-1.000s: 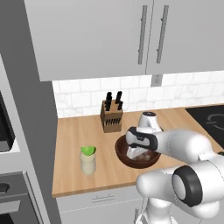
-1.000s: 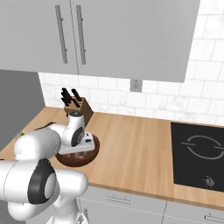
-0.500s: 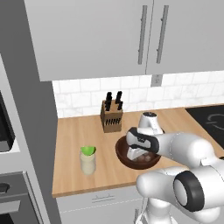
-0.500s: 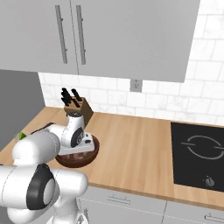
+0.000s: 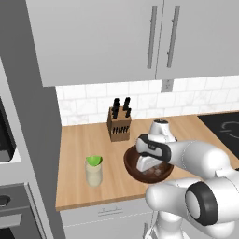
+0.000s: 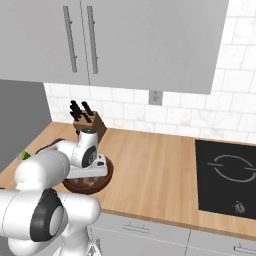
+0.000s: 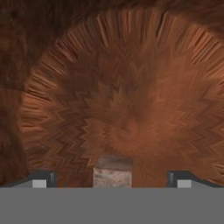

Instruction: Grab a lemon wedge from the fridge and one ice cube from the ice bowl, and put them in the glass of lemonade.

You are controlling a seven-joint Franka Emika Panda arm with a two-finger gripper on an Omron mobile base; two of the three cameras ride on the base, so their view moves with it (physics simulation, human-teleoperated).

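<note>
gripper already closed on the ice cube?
No: in the hand view the gripper stands open, its fingertips well apart from the ice cube between them.

Dark-brown round wooden ice bowl [image 5: 133,164] with zigzag reddish grain, pale whitish ice cube [image 7: 112,175], lime-green lemon wedge [image 5: 94,160] on yellowish-white glass of lemonade [image 5: 94,174], light wood-grain countertop [image 6: 160,165].

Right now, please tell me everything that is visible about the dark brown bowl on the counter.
The wide, round, dark brown wooden-looking bowl sits upright on the light wooden counter, right of the clear glass tumbler. Its inside shows a ridged, radiating grain. A small pale ice cube rests on its bottom. The open claw reaches into it, fingers either side of the cube.
</note>
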